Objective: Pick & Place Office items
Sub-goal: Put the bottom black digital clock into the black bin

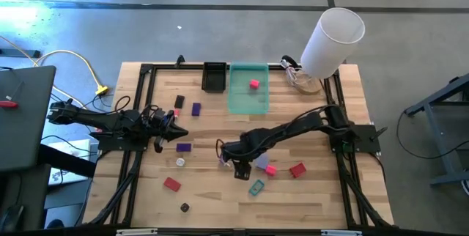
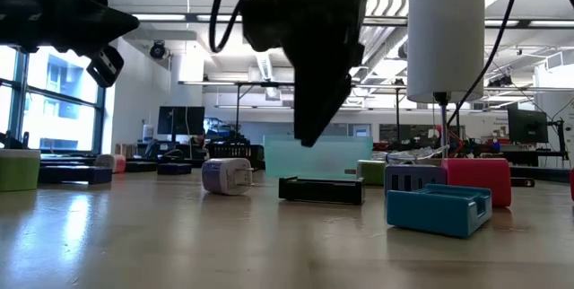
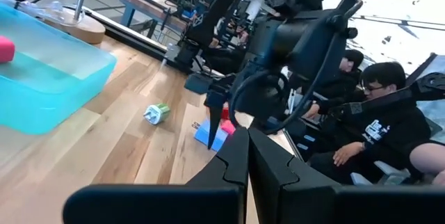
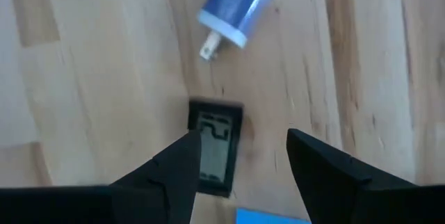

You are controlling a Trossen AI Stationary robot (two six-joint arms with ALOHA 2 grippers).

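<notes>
Small office pieces lie scattered on the wooden table (image 1: 220, 199). My right gripper (image 4: 240, 165) hangs open, fingers pointing down, over a flat black piece (image 4: 215, 147) that lies on the table; in the low view its fingertips (image 2: 309, 132) are clear above that piece (image 2: 321, 188). A blue-and-white plug piece (image 4: 233, 5) lies just beyond it. Teal (image 1: 256, 187), pink (image 1: 270, 169) and red (image 1: 297, 169) pieces lie close by. My left gripper (image 1: 176, 130) hovers shut on the table's left side, above a purple piece (image 1: 183, 147). One pink piece (image 1: 253, 83) lies in the green tray (image 1: 238, 102).
A small black tray (image 1: 214, 76) stands beside the green tray at the far edge, and a big white cylinder (image 1: 333, 38) at the far right corner. More pieces lie on the left: black (image 1: 179, 102), purple (image 1: 196, 108), white (image 1: 180, 162), red (image 1: 171, 184). People sit beyond the table.
</notes>
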